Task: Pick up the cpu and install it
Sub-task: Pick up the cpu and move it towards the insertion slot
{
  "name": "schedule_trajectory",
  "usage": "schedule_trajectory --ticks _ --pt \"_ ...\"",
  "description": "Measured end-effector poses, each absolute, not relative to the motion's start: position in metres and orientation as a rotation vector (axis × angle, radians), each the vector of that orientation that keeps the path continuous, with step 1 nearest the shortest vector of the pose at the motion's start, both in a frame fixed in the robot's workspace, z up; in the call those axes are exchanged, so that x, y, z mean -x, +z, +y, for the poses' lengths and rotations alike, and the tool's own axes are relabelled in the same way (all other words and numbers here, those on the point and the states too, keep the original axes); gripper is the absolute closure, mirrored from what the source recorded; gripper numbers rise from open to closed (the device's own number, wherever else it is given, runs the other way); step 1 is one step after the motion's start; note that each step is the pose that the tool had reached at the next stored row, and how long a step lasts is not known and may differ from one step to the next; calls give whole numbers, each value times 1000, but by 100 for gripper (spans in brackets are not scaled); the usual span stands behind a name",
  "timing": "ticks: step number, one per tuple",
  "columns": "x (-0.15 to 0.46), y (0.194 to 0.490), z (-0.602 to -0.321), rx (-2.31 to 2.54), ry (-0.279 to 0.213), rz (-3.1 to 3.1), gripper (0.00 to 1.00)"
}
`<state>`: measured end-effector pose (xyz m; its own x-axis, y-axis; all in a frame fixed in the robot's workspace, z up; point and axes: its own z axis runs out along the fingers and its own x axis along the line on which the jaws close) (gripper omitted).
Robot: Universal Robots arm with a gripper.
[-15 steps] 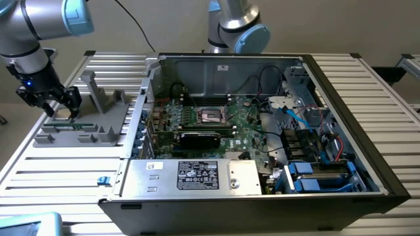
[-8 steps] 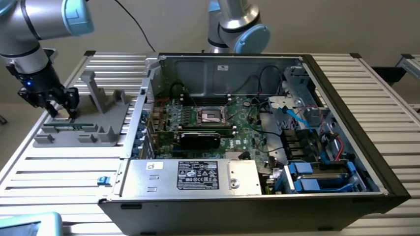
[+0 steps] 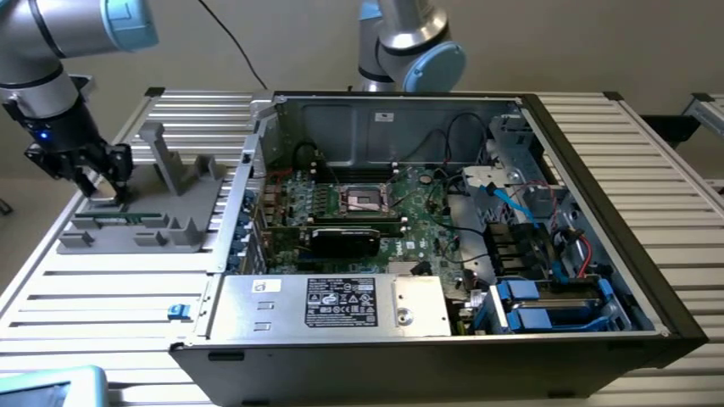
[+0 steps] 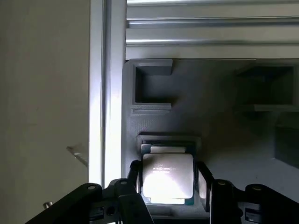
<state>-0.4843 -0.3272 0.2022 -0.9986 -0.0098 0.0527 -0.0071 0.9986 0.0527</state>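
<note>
The cpu, a small square chip with a bright silvery top and thin green edge, lies in a recess of the grey holder. My gripper is down over it. One black finger presses one side of the chip, and the other finger presses the opposite side. In the exterior view the gripper stands at the left end of the grey holder, far from the open computer case. The black socket frame sits on the green motherboard inside the case.
The open computer case fills the middle and the exterior view's right, with cables, a power supply box and blue drive bays. Upright grey posts rise from the holder. A second arm stands behind the case. The ribbed metal table surrounds everything.
</note>
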Motion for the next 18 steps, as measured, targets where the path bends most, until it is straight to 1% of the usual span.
schedule_trajectory --ticks 18 --pt "471 284 -327 -13 -81 -3088 44"
